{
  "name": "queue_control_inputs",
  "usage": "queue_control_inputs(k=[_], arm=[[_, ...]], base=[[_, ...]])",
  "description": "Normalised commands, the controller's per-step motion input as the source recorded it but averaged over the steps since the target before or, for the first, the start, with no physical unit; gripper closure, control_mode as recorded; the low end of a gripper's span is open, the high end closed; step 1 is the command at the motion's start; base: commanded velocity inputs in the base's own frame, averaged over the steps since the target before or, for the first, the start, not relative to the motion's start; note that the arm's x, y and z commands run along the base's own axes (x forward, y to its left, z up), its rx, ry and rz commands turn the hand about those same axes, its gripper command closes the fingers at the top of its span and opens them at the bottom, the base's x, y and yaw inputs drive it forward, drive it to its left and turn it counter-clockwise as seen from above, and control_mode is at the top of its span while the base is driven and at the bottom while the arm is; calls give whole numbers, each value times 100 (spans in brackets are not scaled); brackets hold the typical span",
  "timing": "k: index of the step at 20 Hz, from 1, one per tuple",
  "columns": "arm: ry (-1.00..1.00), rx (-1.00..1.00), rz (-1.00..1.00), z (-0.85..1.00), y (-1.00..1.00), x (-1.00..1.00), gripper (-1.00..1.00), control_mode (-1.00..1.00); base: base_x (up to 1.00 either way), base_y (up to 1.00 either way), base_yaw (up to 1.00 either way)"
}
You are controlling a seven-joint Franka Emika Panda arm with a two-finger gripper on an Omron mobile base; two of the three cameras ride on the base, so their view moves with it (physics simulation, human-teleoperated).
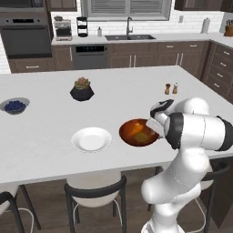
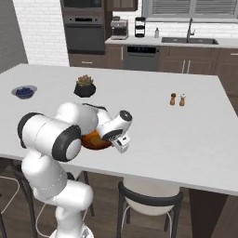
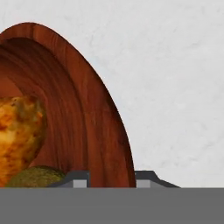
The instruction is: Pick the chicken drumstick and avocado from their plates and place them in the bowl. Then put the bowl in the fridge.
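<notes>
The gripper [image 3: 108, 178] is seen clamped on the rim of the bowl [image 3: 94, 118], with one dark fingertip inside the wall and the other outside it, as shown in the hand view. The bowl is made of glossy reddish-brown wood and is set on the white tabletop [image 1: 41, 136] close to its near edge. Inside the bowl the chicken drumstick [image 3: 19, 131], orange-brown and lumpy, is seen lying against the inner wall, and the avocado [image 3: 35, 177], olive-green and rounded, is seen just beside it, lower in the hand view.

In the left base view the bowl [image 1: 138, 132] is partly covered by the white arm, which is bent low over the near edge of the tabletop. An empty white plate [image 1: 91, 139] is set just beside the bowl, also along the near edge. Farther back, toward the middle of the tabletop, a black pot with a succulent [image 1: 82, 89] is placed. A grey bowl of blue berries [image 1: 15, 105] is seen at the left edge. Two small shakers [image 1: 171, 88] are stood together toward the right edge, well apart from the bowl.

Beyond the tabletop a dark wall oven [image 1: 25, 34] and a counter with a sink [image 1: 129, 37] are visible.
</notes>
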Motion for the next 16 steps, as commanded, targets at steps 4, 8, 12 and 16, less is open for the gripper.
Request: queue_control_inputs(k=[4, 8, 12, 16], arm=[[-21, 0, -18, 30, 0, -53, 100, -100], [-13, 2, -38, 78, 0, -65, 100, -100], [0, 14, -43, 87, 0, -63, 100, -100], [0, 13, -44, 100, 0, -64, 100, -100]], base=[[0, 0, 0], [0, 0, 0], [0, 0, 0], [0, 0, 0]])
